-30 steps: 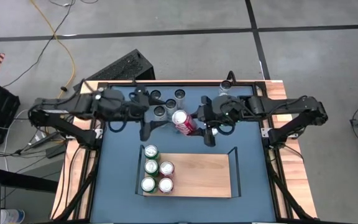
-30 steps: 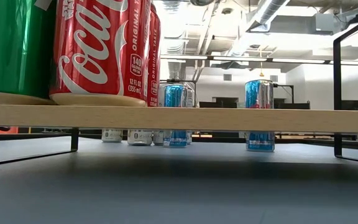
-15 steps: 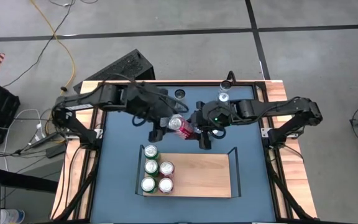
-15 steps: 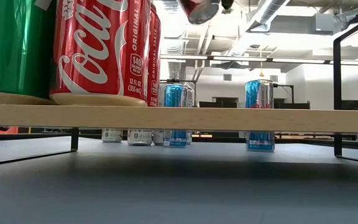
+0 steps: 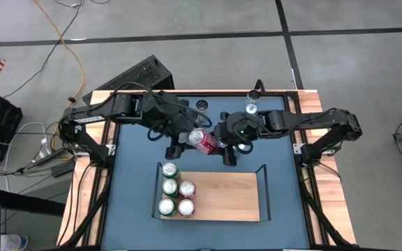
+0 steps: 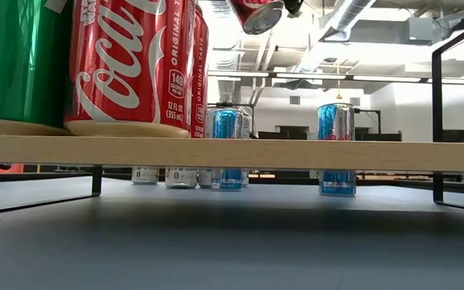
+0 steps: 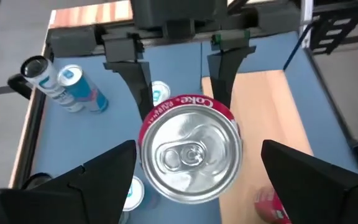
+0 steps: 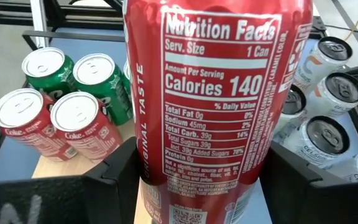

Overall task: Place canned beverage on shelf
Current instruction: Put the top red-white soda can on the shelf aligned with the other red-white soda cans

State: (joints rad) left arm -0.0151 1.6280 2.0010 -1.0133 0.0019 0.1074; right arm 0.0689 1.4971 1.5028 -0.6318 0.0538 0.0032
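A red cola can hangs in the air just beyond the shelf's far edge, with my right gripper shut on it. The can's silver top faces my left gripper. That gripper is open, its fingers standing to either side of the top with a gap on both sides. In the low view the can shows at the picture's top. The shelf is a light-wood board with black end rails; several green and red cans stand at its left end. My right gripper pinches the can's side wall between its two fingers, toward the can's bottom end. The fingers come from the table's right, slanting down, and lie across the can. The can is lifted clear, tilted, its top toward the left arm.
Several white and blue cans stand on the blue tabletop behind the arms, two of them at the far right. The shelf's right two thirds are bare wood. Black rails rise at its short ends.
My left gripper has gone toward the table's right, up to the can, and tipped further down. My right gripper has sunk a little, and the can has tipped, its top now toward the left gripper; it has come into the top of the low view.
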